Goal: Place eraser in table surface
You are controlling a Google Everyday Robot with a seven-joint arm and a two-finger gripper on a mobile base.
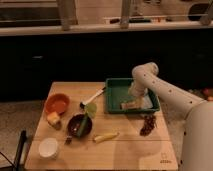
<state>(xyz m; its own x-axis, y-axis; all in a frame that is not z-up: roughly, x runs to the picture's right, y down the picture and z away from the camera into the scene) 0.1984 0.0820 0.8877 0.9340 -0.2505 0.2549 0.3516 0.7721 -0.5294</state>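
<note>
The eraser, a small tan block, lies in the green tray near its front edge. My gripper hangs low inside the tray, right above and touching or nearly touching the eraser. The white arm reaches in from the lower right. The light wooden table surface spreads under everything.
A pale blue pad lies in the tray to the right of the gripper. On the table are an orange bowl, a dark bowl, a white cup, a banana, dark grapes and a white-handled brush.
</note>
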